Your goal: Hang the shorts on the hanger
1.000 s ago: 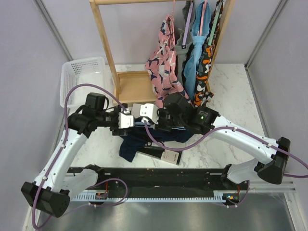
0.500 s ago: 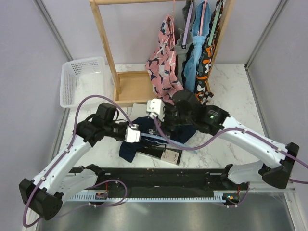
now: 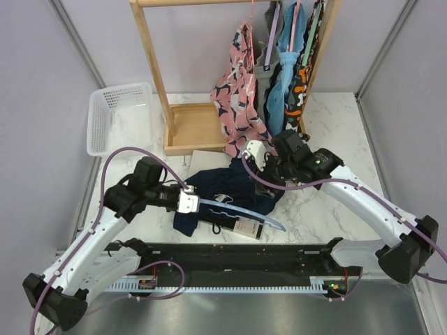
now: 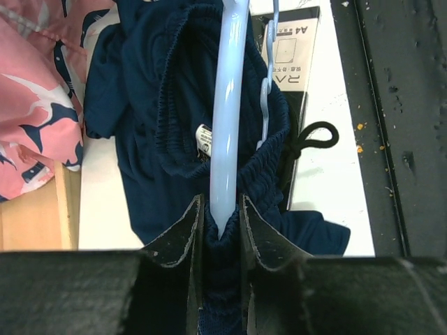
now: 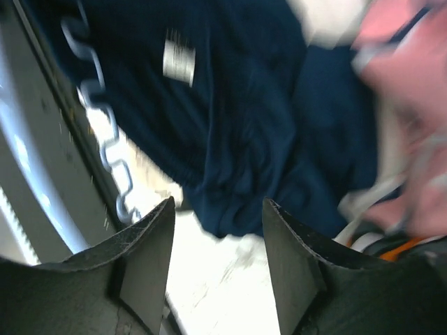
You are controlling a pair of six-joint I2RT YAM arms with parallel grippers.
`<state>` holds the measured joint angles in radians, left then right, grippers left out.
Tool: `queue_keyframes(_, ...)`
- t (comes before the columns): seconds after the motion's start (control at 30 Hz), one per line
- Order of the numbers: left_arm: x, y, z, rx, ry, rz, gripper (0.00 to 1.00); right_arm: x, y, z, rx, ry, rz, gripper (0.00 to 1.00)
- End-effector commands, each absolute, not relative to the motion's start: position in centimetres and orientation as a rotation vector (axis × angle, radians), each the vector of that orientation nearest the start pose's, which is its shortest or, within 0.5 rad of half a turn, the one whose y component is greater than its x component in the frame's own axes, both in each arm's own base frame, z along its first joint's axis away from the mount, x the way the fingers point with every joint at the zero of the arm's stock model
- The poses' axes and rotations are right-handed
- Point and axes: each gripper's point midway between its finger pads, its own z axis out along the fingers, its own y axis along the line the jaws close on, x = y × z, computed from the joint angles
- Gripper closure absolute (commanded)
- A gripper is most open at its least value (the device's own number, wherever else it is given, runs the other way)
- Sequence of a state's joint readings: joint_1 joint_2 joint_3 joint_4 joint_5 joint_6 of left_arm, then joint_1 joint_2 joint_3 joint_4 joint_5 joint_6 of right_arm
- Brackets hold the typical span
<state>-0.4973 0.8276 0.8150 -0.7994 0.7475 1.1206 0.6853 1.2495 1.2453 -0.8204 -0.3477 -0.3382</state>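
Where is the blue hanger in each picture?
Top external: hanger low in the middle, across the shorts, held by the left gripper.
Left wrist: hanger in the centre, running up the picture.
Right wrist: hanger a blurred pale strip at the left edge.
Shared landmark: the shorts.

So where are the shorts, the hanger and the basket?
shorts (image 3: 236, 180), top view, middle of the fabric.
hanger (image 4: 227, 125), left wrist view, its pale-blue arm.
basket (image 3: 99, 124), top view, left wall.
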Motion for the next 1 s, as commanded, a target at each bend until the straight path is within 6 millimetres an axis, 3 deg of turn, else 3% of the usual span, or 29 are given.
queue_keyframes(0.0, 15.5, -20.1, 20.4, 1.724, 1.220, -0.608, 0.98, 19.9, 22.5, 18.8, -1.325, 2.113, 0.594, 0.43)
queue_keyframes(0.07, 15.7, -20.0, 20.3, 1.714, 1.235, -0.607, 0.98, 20.5, 22.8, 18.2, -1.263, 2.144, 0.586, 0.45)
queue_keyframes(0.2, 15.6, -20.0, 20.2, 1.703, 1.260, -0.614, 0.98, 20.9, 22.9, 15.1, -1.246, 2.215, 0.574, 0.49)
queue_keyframes(0.5, 16.0, -20.1, 20.1, 1.666, 1.310, -0.633, 0.98, 22.8, 25.5, 12.5, -1.138, 2.273, 0.607, 0.50)
queue_keyframes(0.73, 16.1, -20.4, 20.4, 1.648, 1.335, -0.663, 0.98, 24.4, 24.9, 10.5, -1.069, 2.282, 0.447, 0.50)
queue_keyframes(0.87, 16.4, -20.5, 20.3, 1.623, 1.366, -0.671, 0.98, 23.7, 25.8, 9.2, -1.135, 2.271, 0.399, 0.52)
queue_keyframes(0.97, 16.6, -20.5, 20.3, 1.606, 1.396, -0.675, 0.98, 24.3, 25.5, 8.9, -1.141, 2.258, 0.304, 0.58)
